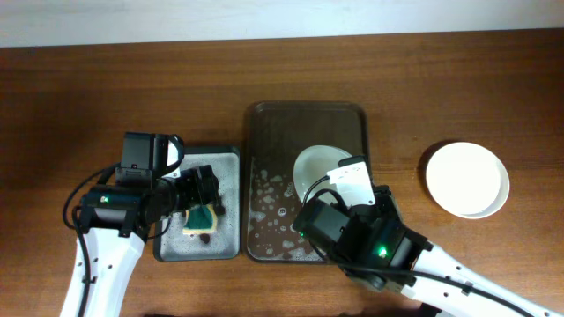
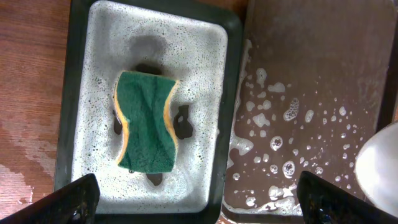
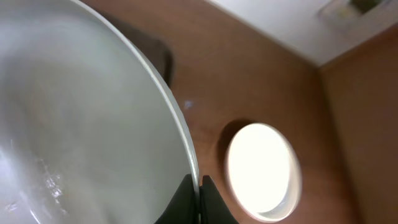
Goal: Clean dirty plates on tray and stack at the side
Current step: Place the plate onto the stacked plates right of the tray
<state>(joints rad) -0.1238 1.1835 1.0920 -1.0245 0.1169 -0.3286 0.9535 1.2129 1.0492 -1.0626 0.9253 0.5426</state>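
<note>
Plate (image 3: pixel 74 124), white and wet, clamped at rim by right hand (image 3: pixel 200 190); left hand (image 2: pixel 199 202) spread apart.

plate (image 1: pixel 310 167) partly hidden overhead

glossy white plates (image 1: pixel 467 179), wet sudsy tray (image 1: pixel 304 119), wood-grain table (image 1: pixel 88 97)

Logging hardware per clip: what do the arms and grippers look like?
The left arm and right arm have white tubular links, black joint housings, looping black cables and a green light each. The left gripper and right gripper are black; a white box sits by the right one.
</note>
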